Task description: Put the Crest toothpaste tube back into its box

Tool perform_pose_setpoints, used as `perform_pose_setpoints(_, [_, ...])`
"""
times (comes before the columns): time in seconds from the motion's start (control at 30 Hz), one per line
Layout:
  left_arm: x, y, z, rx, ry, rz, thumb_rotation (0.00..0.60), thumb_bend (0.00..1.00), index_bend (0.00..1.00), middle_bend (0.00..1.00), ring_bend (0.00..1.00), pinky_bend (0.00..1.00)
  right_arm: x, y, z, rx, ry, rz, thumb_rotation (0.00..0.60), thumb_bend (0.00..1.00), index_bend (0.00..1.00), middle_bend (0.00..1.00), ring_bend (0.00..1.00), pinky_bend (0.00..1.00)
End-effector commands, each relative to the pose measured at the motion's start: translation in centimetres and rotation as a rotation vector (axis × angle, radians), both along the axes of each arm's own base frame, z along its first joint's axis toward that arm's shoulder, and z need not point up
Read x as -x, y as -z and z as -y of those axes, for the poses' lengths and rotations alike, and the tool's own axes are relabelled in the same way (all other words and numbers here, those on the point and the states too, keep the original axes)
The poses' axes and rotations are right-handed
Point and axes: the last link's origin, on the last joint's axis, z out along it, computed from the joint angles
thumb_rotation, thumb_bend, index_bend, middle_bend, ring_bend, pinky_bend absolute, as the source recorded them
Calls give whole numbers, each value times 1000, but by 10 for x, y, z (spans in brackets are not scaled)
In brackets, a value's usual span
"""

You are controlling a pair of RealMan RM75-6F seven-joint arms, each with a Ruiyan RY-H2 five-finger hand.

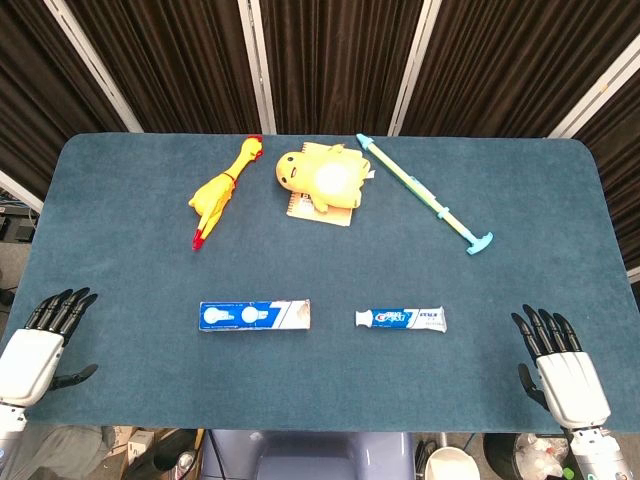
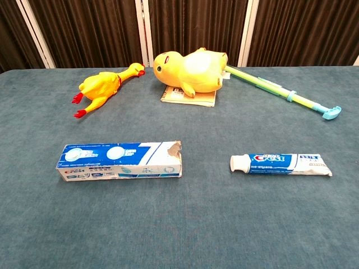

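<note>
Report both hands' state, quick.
Left hand: open, holding nothing, fingers apart.
Right hand: open, holding nothing, fingers apart.

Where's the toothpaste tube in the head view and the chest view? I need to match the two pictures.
Head view: toothpaste tube lies right of centre, a little in front of mid-table, cap pointing left toward the box.
Chest view: the tube sits right of centre at mid-height, cap again facing the box.
Shared landmark: yellow plush duck behind, mid-table.
</note>
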Motion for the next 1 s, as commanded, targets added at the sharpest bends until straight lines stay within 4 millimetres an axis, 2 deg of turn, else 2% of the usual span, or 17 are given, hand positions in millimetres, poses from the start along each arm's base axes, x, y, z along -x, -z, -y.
perform_pose_setpoints(0.03, [0,0,0,0,-4,3,600,46,31,36,55,89,0,0,0,-1,0,0,600,491,0,0,0,81])
perform_pose_setpoints(0.77, [0,2,0,15,-9,-13,600,46,27,23,55,93,0,0,-1,-5,1,4,600,491,0,0,0,82])
perform_pose_setpoints(0.93, [-2,6,-4,35,-38,4,600,46,28,14,55,119,1,0,-1,-8,5,11,600,491,0,0,0,81])
perform_pose_setpoints(1.0, [-8,10,-11,51,-34,5,600,48,28,17,55,140,0,1,-2,-12,5,12,600,491,0,0,0,81])
